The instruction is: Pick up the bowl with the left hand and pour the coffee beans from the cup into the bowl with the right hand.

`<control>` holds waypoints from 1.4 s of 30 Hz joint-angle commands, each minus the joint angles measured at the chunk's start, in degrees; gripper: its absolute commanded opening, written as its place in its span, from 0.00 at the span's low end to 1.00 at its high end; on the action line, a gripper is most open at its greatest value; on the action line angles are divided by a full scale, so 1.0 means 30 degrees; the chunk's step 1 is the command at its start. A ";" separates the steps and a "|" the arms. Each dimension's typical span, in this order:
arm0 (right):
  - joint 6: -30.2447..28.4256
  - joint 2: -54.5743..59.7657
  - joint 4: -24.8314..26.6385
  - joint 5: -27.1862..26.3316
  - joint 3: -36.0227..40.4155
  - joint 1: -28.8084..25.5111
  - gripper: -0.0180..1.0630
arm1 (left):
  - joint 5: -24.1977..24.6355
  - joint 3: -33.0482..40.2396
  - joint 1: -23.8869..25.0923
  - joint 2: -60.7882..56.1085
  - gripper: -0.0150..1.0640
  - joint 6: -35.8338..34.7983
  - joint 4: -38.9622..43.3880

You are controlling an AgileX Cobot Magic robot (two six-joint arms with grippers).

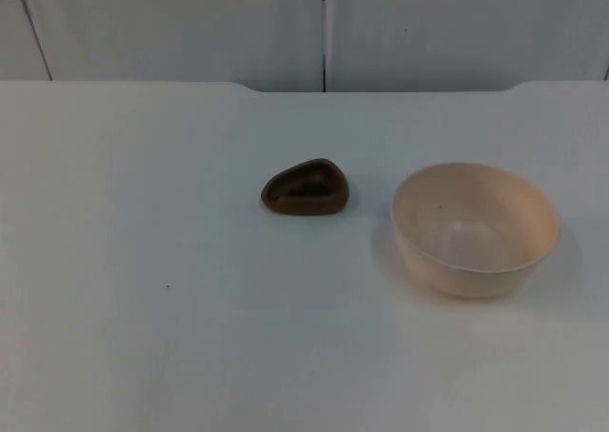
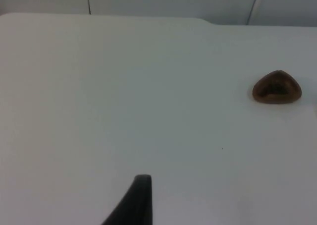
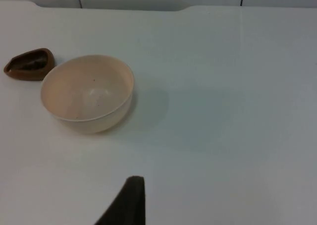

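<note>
A cream bowl (image 1: 475, 227), upright and seemingly empty, stands toward the right edge of the white tabletop (image 1: 143, 308). A small brown teardrop-shaped cup (image 1: 305, 187) with dark contents sits near the middle, apart from the bowl. Both grippers wait clear of them; finger state cannot be told.

Cup (image 1: 305, 187): we see it on the surface (image 1: 143, 308), left of the bowl, apart.
Bowl (image 1: 474, 227): upright, right of the cup.
Wall (image 1: 190, 23): behind the surface.
</note>
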 commanded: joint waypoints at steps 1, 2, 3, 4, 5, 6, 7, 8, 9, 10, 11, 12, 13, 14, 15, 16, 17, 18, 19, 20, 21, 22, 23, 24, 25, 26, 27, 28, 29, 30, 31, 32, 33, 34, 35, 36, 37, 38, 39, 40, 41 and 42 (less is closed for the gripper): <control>-0.0083 -0.0062 0.0009 0.0020 0.0116 -0.0130 0.99 | -0.0306 -0.0154 0.0018 0.0276 0.99 -0.0120 -0.0444; -0.0083 -0.0062 0.0009 0.0020 0.0116 -0.0130 0.99 | -0.0338 -0.0154 0.0018 0.0533 0.99 -0.0120 -0.0695; -0.0083 -0.0062 0.0009 0.0020 0.0116 -0.0130 0.99 | -0.0474 -0.0154 0.0018 0.0671 0.99 -0.0120 -0.0785; -0.0083 -0.0062 0.0009 0.0020 0.0116 -0.0130 0.99 | -0.0626 -0.0154 0.0018 0.0825 0.99 -0.0120 -0.0785; -0.0083 -0.0062 0.0009 0.0020 0.0116 -0.0130 0.99 | -0.0743 -0.0154 0.0018 0.0975 0.99 -0.0120 -0.0785; -0.0083 -0.0062 0.0009 0.0020 0.0116 -0.0130 0.99 | -0.0743 -0.0154 0.0018 0.0975 0.99 -0.0120 -0.0785; -0.0083 -0.0062 0.0009 0.0020 0.0116 -0.0130 0.99 | -0.0832 -0.0154 0.0018 0.1067 0.99 -0.0120 -0.0785; -0.0083 -0.0062 0.0009 0.0020 0.0116 -0.0130 0.99 | -0.0984 -0.0154 0.0018 0.1231 0.99 -0.0120 -0.0785; -0.0083 -0.0062 0.0009 0.0020 0.0116 -0.0130 0.99 | -0.1111 -0.0154 0.0018 0.1389 0.99 -0.0120 -0.0878; -0.0083 -0.0062 0.0009 0.0020 0.0116 -0.0130 0.99 | -0.1292 -0.0154 0.0018 0.1581 0.99 -0.0050 -0.1100; -0.0083 -0.0062 0.0009 0.0020 0.0116 -0.0130 0.99 | -0.1292 -0.0154 0.0018 0.1581 0.99 -0.0050 -0.1100; -0.0083 -0.0062 0.0009 0.0020 0.0116 -0.0130 0.99 | -0.1474 -0.0154 0.0018 0.1695 0.98 0.0195 -0.1448; -0.0083 -0.0062 0.0009 0.0020 0.0116 -0.0130 0.99 | -0.1638 -0.0154 0.0018 0.1937 0.97 0.0634 -0.1832; -0.0083 -0.0062 0.0009 0.0020 0.0116 -0.0130 0.99 | -0.1773 -0.0154 0.0018 0.2213 0.96 0.1025 -0.2324; -0.0083 -0.0062 0.0009 0.0020 0.0116 -0.0130 0.99 | -0.1910 -0.0154 0.0018 0.2477 0.94 0.1331 -0.2837; -0.0083 -0.0062 0.0009 0.0020 0.0116 -0.0130 0.99 | -0.1910 -0.0154 0.0018 0.2477 0.94 0.1331 -0.2837; -0.0083 -0.0062 0.0009 0.0020 0.0116 -0.0130 0.99 | -0.2050 -0.0154 0.0018 0.2840 0.94 0.1698 -0.3247; -0.0083 -0.0062 0.0009 0.0020 0.0116 -0.0130 0.99 | -0.2201 -0.0154 0.0018 0.3467 0.94 0.2141 -0.3811; -0.0083 -0.0062 0.0009 0.0020 0.0116 -0.0130 0.99 | -0.2337 -0.0154 0.0018 0.3940 0.94 0.2470 -0.4154; -0.0083 -0.0062 0.0009 0.0020 0.0116 -0.0130 0.99 | -0.2431 -0.0200 0.0018 0.4440 0.94 0.2606 -0.4343; -0.0083 -0.0062 0.0009 0.0020 0.0116 -0.0130 0.99 | -0.2431 -0.0200 0.0018 0.4440 0.94 0.2606 -0.4343; -0.0083 -0.0062 0.0009 0.0020 0.0116 -0.0130 0.99 | -0.2423 -0.0282 0.0018 0.4877 0.94 0.2744 -0.4512; -0.0083 -0.0062 0.0009 0.0020 0.0116 -0.0130 0.99 | -0.2423 -0.0457 0.0018 0.5420 0.94 0.3067 -0.4738; -0.0083 -0.0062 0.0009 0.0020 0.0116 -0.0130 0.99 | -0.2423 -0.0718 0.0018 0.5894 0.94 0.3460 -0.5089; -0.0083 -0.0062 0.0009 0.0020 0.0116 -0.0130 0.99 | -0.2478 -0.0961 0.0018 0.6450 0.94 0.3865 -0.5308; -0.0083 -0.0062 0.0009 0.0020 0.0116 -0.0130 0.99 | -0.2472 -0.1281 0.0018 0.7022 0.94 0.4325 -0.5632; -0.0083 -0.0062 0.0009 0.0020 0.0116 -0.0130 0.99 | -0.2472 -0.1281 0.0018 0.7022 0.94 0.4325 -0.5632; -0.0083 -0.0062 0.0009 0.0020 0.0116 -0.0130 0.99 | -0.2569 -0.1586 0.0018 0.7621 0.94 0.4737 -0.5928; -0.0083 -0.0062 0.0009 0.0020 0.0116 -0.0130 0.99 | -0.2607 -0.1872 0.0018 0.8082 0.94 0.5056 -0.6236; -0.0083 -0.0062 0.0009 0.0020 0.0116 -0.0130 0.99 | -0.2683 -0.2163 0.0018 0.8761 0.94 0.5423 -0.6462; -0.0083 -0.0062 0.0009 0.0020 0.0116 -0.0130 0.99 | -0.2683 -0.2163 0.0018 0.8761 0.94 0.5423 -0.6462; -0.0083 -0.0062 0.0009 0.0020 0.0116 -0.0130 0.99 | -0.2683 -0.2396 0.0018 0.9247 0.94 0.5648 -0.6687; -0.0083 -0.0062 0.0009 0.0020 0.0116 -0.0130 0.99 | -0.2683 -0.2661 0.0018 0.9708 0.94 0.5889 -0.6890; -0.0083 -0.0062 0.0009 0.0020 0.0116 -0.0130 0.99 | -0.2644 -0.2874 0.0018 1.0258 0.94 0.6124 -0.7090; -0.0083 -0.0062 0.0009 0.0020 0.0116 -0.0130 0.99 | -0.2603 -0.3254 0.0018 1.1032 0.94 0.6475 -0.7340; -0.0083 -0.0062 0.0009 0.0020 0.0116 -0.0130 0.99 | -0.2603 -0.3254 0.0018 1.1032 0.94 0.6475 -0.7340; -0.0083 -0.0062 0.0009 0.0020 0.0116 -0.0130 0.99 | -0.2603 -0.3491 0.0018 1.1397 0.94 0.6557 -0.7428; -0.0083 -0.0062 0.0009 0.0020 0.0116 -0.0130 0.99 | -0.2603 -0.3665 0.0018 1.1780 0.94 0.6557 -0.7464; -0.0083 -0.0062 0.0009 0.0020 0.0116 -0.0130 0.99 | -0.2603 -0.3838 0.0018 1.2149 0.94 0.6630 -0.7515; -0.0083 -0.0062 0.0009 0.0020 0.0116 -0.0130 0.99 | -0.2603 -0.4009 0.0018 1.2554 0.94 0.6953 -0.7756; -0.0083 -0.0062 0.0009 0.0020 0.0116 -0.0130 0.99 | -0.2603 -0.4009 0.0018 1.2554 0.94 0.6953 -0.7756; -0.0083 -0.0062 0.0009 0.0020 0.0116 -0.0130 0.99 | -0.2603 -0.4046 0.0018 1.2708 0.94 0.7049 -0.7793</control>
